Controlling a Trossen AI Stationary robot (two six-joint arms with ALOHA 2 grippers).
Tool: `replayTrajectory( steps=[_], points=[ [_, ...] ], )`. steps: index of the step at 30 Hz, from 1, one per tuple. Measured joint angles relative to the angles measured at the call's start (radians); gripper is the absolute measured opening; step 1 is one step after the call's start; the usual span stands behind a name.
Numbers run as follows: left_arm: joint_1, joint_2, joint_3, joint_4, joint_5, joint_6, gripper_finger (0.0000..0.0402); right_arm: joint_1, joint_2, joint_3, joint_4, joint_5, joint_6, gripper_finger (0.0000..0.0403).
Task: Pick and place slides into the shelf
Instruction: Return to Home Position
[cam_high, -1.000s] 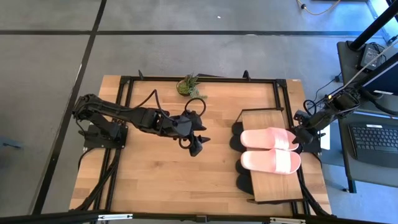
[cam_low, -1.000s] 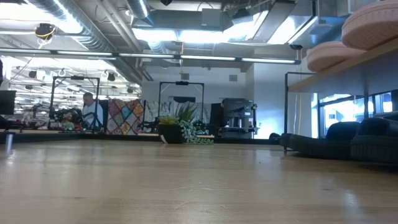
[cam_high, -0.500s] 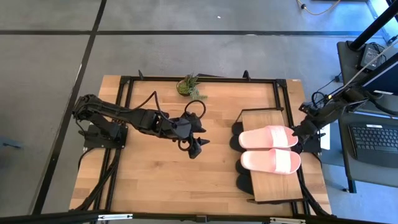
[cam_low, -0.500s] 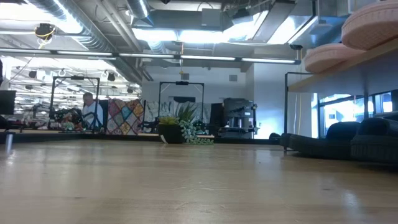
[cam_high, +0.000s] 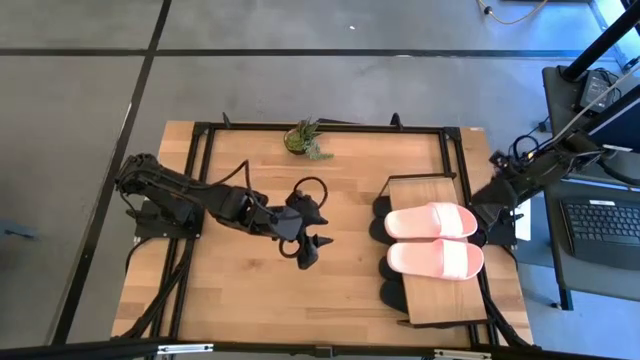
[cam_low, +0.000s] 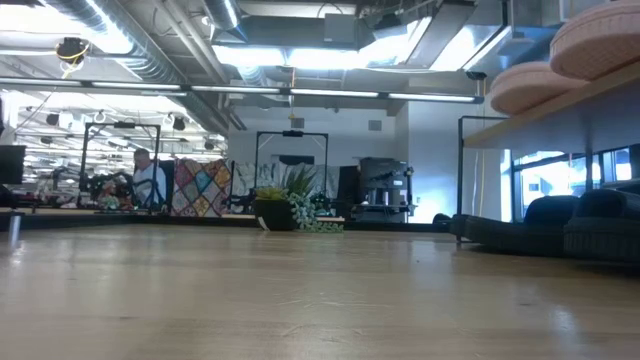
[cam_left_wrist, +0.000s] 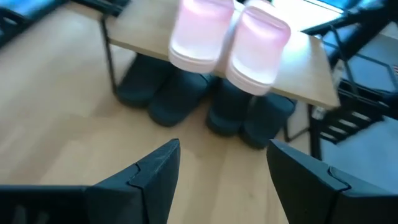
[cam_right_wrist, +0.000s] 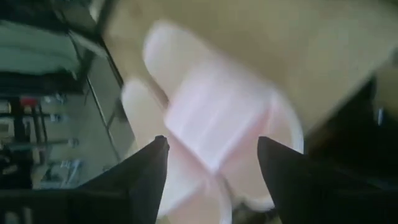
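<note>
Two light pink slides (cam_high: 432, 221) (cam_high: 436, 259) lie side by side on the shelf's wooden top board (cam_high: 424, 190). Several black slides (cam_left_wrist: 180, 93) stand under the board on the table, their ends (cam_high: 381, 228) showing past its left edge. My right gripper (cam_high: 488, 212) hovers open just off the shelf's right edge, beside the farther pink slide (cam_right_wrist: 214, 118), touching nothing. My left gripper (cam_high: 309, 246) hangs open over the middle of the table, pointing at the shelf (cam_left_wrist: 140, 31), with nothing between its fingers.
A small potted plant (cam_high: 304, 138) stands at the table's far edge. A desk with a keyboard (cam_high: 598, 226) stands beyond the right edge. Bare wooden tabletop (cam_high: 250, 290) lies left of the shelf. In the low view the shelf (cam_low: 540, 120) is at the right.
My right gripper has drawn back from the farther pink slide, going up and toward the table's far edge, and has tipped. My left gripper has swung a little toward the table's near edge. Both pink slides stay on the shelf.
</note>
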Motion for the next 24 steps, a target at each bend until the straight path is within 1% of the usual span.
replayTrajectory(
  steps=[3, 5, 6, 8, 10, 12, 15, 17, 21, 24],
  points=[
    [-0.023, 0.0, 0.0, 0.001, -0.114, -0.001, 0.023, 0.0, 0.0, 0.017, 0.075, 0.145, -0.147, 0.0247],
    [-0.032, 0.0, 0.0, 0.001, -0.147, 0.007, 0.023, 0.0, 0.0, 0.014, 0.177, 0.245, -0.278, 0.0247],
    [-0.031, 0.0, 0.0, 0.002, -0.138, 0.016, 0.023, 0.0, 0.0, 0.009, 0.241, 0.285, -0.35, 0.0247],
    [-0.019, -0.004, -0.001, 0.003, -0.092, 0.04, 0.023, 0.0, 0.002, -0.01, 0.386, 0.326, -0.501, 0.0247],
    [0.012, -0.009, -0.002, 0.01, -0.022, 0.06, 0.023, 0.0, 0.014, -0.034, 0.549, 0.332, -0.657, 0.0247],
    [0.051, -0.01, -0.002, 0.016, 0.033, 0.087, 0.023, 0.0, 0.037, -0.06, 0.678, 0.333, -0.776, 0.0247],
    [0.101, -0.01, -0.002, 0.018, 0.069, 0.125, 0.023, 0.0, 0.077, -0.085, 0.778, 0.335, -0.876, 0.0247],
    [0.125, -0.01, -0.002, 0.018, 0.078, 0.145, 0.023, 0.0, 0.107, -0.094, 0.786, 0.352, -0.904, 0.0247],
    [0.157, -0.01, -0.002, 0.027, 0.117, 0.204, 0.023, -0.001, 0.154, -0.111, 0.781, 0.468, -0.92, 0.0247],
    [0.178, -0.01, -0.002, 0.065, 0.179, 0.259, 0.023, -0.001, 0.179, -0.112, 0.807, 0.538, -0.971, 0.0247]
  ],
)
